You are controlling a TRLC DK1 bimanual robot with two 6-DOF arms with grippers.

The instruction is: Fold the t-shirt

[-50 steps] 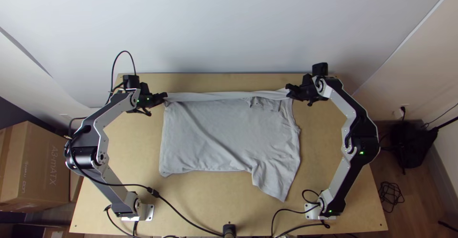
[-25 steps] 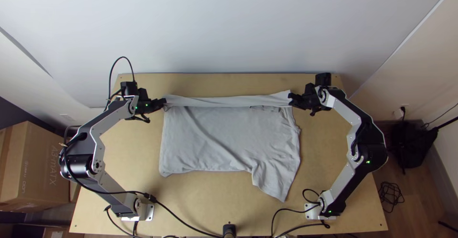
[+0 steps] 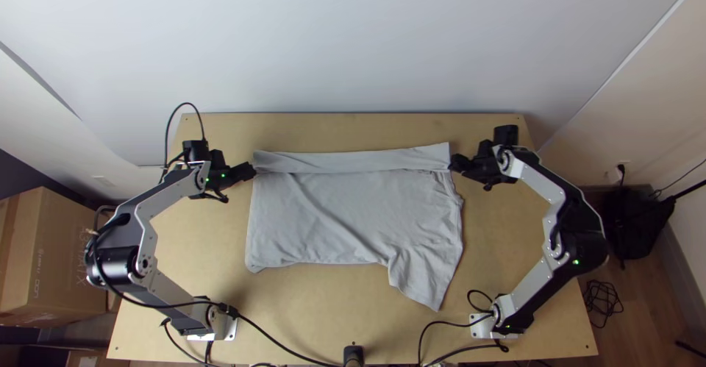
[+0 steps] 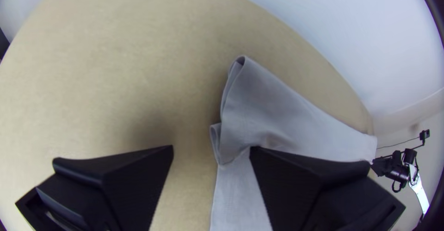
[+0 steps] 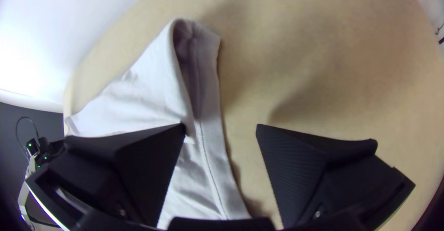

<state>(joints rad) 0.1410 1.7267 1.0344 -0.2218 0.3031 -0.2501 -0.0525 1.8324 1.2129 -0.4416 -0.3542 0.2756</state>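
T-shirt (image 3: 353, 216) lies mid-frame, upper strip (image 3: 349, 162) folded over. Left gripper (image 4: 211, 150) and right gripper (image 5: 221, 128), fingers apart at the strip's ends, should withdraw outward without dragging cloth.

Pale lettering (image 3: 81, 258) on the cardboard box (image 3: 57, 227), smaller print (image 3: 39, 271) beside it

T-shirt (image 3: 346, 212) between left hand (image 3: 253, 170) and right hand (image 3: 454, 164): plain light grey. Both hands black. Bench (image 3: 346, 301) beneath: light tan. Wall (image 3: 353, 43) beyond: whitish.
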